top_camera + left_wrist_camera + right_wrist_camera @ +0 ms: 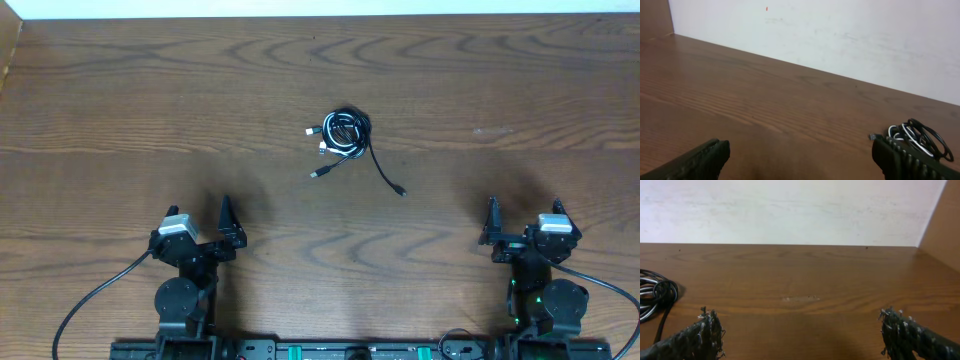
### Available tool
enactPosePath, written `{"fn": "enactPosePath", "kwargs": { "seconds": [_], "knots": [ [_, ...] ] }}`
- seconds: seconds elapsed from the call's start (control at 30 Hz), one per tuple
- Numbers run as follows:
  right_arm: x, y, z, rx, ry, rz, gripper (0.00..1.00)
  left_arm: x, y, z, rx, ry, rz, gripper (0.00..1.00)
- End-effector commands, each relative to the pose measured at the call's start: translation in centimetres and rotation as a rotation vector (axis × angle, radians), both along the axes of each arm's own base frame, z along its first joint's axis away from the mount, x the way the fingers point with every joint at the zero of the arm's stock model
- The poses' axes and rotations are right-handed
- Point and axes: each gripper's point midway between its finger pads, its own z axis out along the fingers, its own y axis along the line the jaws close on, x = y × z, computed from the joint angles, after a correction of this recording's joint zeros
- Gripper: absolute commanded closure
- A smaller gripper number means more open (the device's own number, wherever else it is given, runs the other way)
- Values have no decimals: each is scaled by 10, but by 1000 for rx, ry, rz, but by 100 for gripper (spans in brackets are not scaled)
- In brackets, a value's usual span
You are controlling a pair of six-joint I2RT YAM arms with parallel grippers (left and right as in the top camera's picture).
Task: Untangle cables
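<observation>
The cables [345, 133] lie as one small coiled bundle of black and white cords on the wooden table [150, 110], just right of centre, with a black tail ending in a plug at the lower right and silver-tipped plugs sticking out left. The bundle shows at the right edge of the left wrist view [917, 137] and at the left edge of the right wrist view [654, 297]. My left gripper [226, 215] is open and empty near the front left. My right gripper [522, 212] is open and empty near the front right. Both are far from the bundle.
A white wall [840, 35] runs along the table's far edge. A raised wooden side shows at the far right [945, 225] and far left [655, 17]. Thick black arm cords trail off the front edge [90, 300].
</observation>
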Motion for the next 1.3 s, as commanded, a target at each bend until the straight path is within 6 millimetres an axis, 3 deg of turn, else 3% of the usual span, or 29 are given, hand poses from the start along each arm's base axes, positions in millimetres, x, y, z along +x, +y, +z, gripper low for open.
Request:
{"fn": "enactPosePath", "kwargs": {
  "seconds": [0.0,0.13,0.23,0.27,0.37,0.6,0.8,0.97,1.03,1.27],
  "knots": [
    [0,1,-1,14,0,3,1,-1,6,-10,14,25,35,2],
    [0,1,-1,14,0,3,1,1,2,13,4,-63,13,2],
    [0,1,-1,14,0,3,1,-2,0,45,-1,-151,-1,2],
    [0,1,-1,14,0,3,1,-6,-8,64,-2,-182,-50,2],
    [0,1,-1,14,0,3,1,-14,-21,86,-17,-171,-126,2],
    [0,1,-1,14,0,3,1,-30,-39,120,-93,60,-225,2],
    [0,1,-1,14,0,3,1,-23,-53,153,-132,349,-285,2],
    [0,1,-1,14,0,3,1,1,-54,170,-154,601,-269,2],
    [0,1,-1,13,0,3,1,23,-55,172,-164,711,-261,2],
    [0,1,-1,14,0,3,1,89,-77,139,-236,846,-349,2]
  ]
}}
